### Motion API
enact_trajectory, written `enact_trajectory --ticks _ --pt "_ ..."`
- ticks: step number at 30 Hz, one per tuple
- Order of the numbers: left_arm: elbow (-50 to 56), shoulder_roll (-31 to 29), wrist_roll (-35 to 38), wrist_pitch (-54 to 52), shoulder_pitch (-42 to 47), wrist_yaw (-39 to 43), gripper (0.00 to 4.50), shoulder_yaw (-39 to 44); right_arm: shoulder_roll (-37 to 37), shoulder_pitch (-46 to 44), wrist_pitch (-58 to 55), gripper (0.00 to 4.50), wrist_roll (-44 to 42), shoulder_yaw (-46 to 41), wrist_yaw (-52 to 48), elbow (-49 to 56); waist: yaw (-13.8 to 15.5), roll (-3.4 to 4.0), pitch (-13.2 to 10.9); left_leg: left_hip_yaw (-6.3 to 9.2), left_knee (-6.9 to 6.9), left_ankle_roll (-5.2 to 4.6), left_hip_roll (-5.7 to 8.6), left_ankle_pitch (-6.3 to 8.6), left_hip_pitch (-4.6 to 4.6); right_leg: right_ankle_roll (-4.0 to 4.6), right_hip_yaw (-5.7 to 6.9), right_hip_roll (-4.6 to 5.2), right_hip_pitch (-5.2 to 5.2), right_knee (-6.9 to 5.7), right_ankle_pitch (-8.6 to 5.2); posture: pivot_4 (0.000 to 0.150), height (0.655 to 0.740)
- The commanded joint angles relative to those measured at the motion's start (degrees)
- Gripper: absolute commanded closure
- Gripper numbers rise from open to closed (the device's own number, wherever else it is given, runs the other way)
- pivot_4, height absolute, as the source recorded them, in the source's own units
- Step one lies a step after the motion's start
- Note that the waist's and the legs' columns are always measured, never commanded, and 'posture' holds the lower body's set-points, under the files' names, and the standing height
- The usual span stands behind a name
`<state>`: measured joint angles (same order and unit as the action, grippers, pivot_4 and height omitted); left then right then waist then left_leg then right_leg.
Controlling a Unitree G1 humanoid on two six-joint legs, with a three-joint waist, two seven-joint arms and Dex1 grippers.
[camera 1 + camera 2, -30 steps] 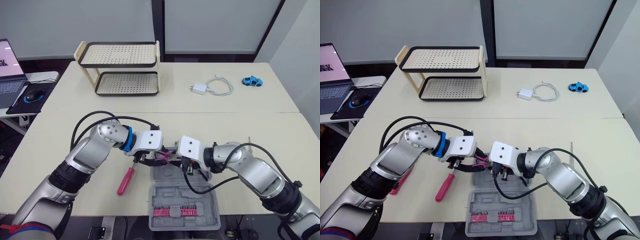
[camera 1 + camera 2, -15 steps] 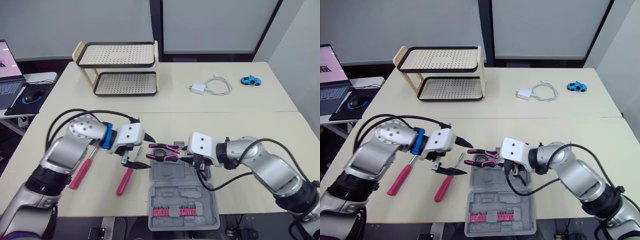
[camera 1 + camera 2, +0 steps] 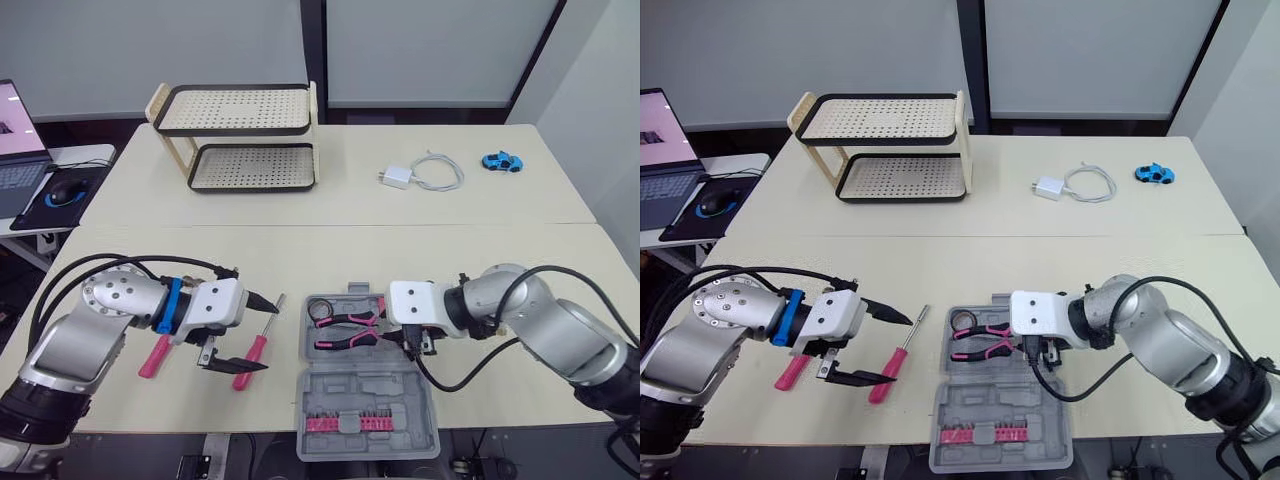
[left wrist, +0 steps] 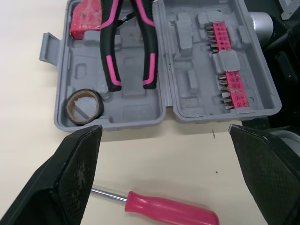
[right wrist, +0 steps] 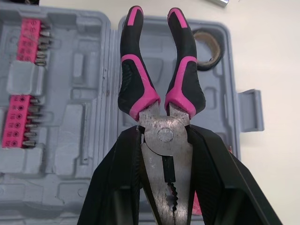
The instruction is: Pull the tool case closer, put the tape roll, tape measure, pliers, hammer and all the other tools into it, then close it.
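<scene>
The grey tool case point(image 3: 366, 395) lies open at the table's near edge, with a row of pink bits point(image 3: 345, 423) in its near half. My right gripper point(image 5: 165, 134) is shut on the metal head of the black-and-pink pliers point(image 3: 345, 330), which sit low over the case's far half, handles towards my left. A tape roll point(image 4: 84, 104) and a red tool point(image 4: 86, 18) lie in that half. My left gripper point(image 3: 262, 332) stands open and holds nothing, left of the case, above a pink-handled screwdriver point(image 3: 250, 358). A second pink screwdriver point(image 3: 155, 355) lies further left.
At the back left stands a two-tier perforated rack point(image 3: 240, 135). A white charger with its cable point(image 3: 420, 175) and a blue toy car point(image 3: 503, 161) lie at the back right. A laptop point(image 3: 20, 140) and mouse sit on a side table to the left.
My left gripper has let go of the pliers and drawn back to the left, open. The right gripper has carried the pliers over the case's far half.
</scene>
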<state>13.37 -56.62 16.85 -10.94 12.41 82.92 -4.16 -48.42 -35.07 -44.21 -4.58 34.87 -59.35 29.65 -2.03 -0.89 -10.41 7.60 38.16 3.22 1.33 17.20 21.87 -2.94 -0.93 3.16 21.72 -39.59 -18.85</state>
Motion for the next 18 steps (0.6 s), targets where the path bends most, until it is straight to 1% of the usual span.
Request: enact_trajectory --ticks 1,7,18 --pt "1.4 -1.4 0.0 1.9 -0.7 -0.2 0.00 1.6 2.0 -2.0 2.1 3.30 2.2 0.7 -0.5 -1.3 0.0 0.00 0.0 0.01 0.00 0.00 0.00 0.00 0.00 0.00 0.02 0.00 0.00 -0.01 0.00 0.150 0.7400" --pt "1.7 -2.1 0.3 2.7 -2.1 -0.7 0.00 1.9 5.4 -2.4 2.9 3.30 4.3 2.4 -1.2 -4.3 0.0 0.00 0.0 0.00 -0.01 0.03 0.01 -0.02 -0.01 0.00 0.01 0.00 0.02 -0.06 0.00 0.150 0.7400" --pt "2.3 -2.2 0.9 2.7 -2.8 -1.6 0.00 1.8 7.7 -0.3 5.9 3.30 7.3 3.4 -1.5 -8.4 0.0 0.00 0.0 0.00 -0.01 0.00 0.02 0.00 -0.02 0.00 0.02 -0.01 0.04 -0.10 0.00 0.150 0.7400"
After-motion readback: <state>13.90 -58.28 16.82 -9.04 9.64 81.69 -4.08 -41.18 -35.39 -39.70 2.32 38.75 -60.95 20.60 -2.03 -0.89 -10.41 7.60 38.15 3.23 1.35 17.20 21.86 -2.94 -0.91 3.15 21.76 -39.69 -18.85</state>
